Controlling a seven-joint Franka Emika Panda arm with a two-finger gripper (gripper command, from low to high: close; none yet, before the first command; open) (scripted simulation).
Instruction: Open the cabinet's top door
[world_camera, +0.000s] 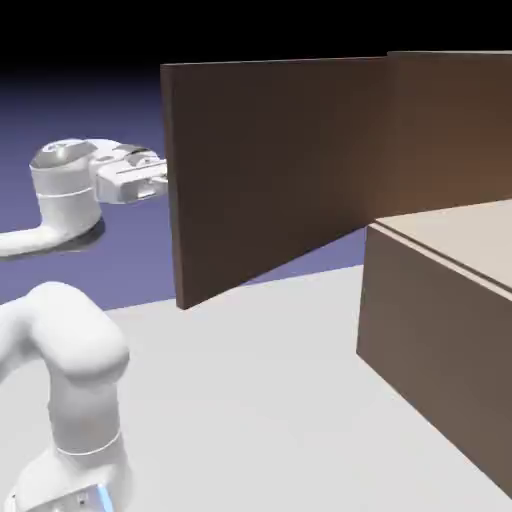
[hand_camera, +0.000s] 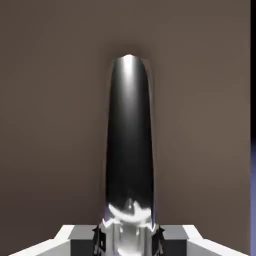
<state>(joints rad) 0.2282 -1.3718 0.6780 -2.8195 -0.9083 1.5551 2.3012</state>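
Observation:
The top door (world_camera: 275, 170) is a flat brown panel, swung far out from the cabinet (world_camera: 440, 330) at the exterior view's right. My gripper (world_camera: 163, 183) is at the door's free left edge, on the face turned away from that camera, so the handle is hidden there. The hand view is filled by the door's brown wood (hand_camera: 50, 125), and the dark-grey bar handle (hand_camera: 129, 140) runs up its middle. The bar's near end sits between the tips of my gripper (hand_camera: 129, 235), which is shut on it.
The cabinet's lower body (world_camera: 430, 350) juts out at the right with a pale flat top (world_camera: 460, 235). The open door stands as a wall across the middle of the exterior view. My white arm (world_camera: 70, 370) rises at the lower left.

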